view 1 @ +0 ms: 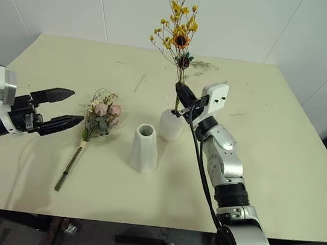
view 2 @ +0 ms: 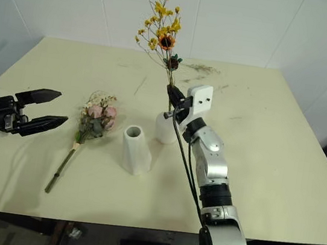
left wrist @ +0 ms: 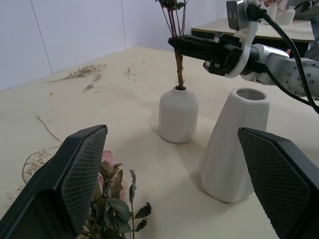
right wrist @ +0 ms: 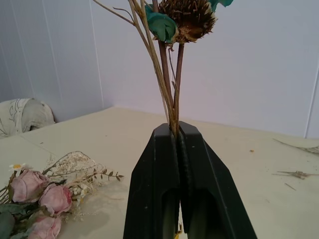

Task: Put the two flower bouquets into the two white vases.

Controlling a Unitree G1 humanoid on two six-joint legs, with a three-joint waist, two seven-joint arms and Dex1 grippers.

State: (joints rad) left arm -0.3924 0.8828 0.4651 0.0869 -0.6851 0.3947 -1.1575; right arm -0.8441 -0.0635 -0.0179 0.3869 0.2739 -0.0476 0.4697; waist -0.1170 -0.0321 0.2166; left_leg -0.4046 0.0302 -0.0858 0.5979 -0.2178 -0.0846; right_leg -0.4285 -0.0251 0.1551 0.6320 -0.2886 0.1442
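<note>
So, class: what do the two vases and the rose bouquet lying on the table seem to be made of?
Shorter vase and taller vase: probably matte ceramic, as both are plain white, opaque and without shine. Rose bouquet: looks dried or artificial; the pink heads look faded, the sprigs pale and brittle, the stem brownish. The pictures cannot settle which.

I see a pale yellow-green table [view 1: 279,169] with white wall panels [view 1: 77,0] behind it. Loose dried twigs [view 1: 203,65] lie near its far edge, and a single thin twig [view 1: 139,82] lies closer in. Through the left wrist camera I make out a second table [left wrist: 222,26] in the background with small white objects on it, too blurred to identify.
</note>
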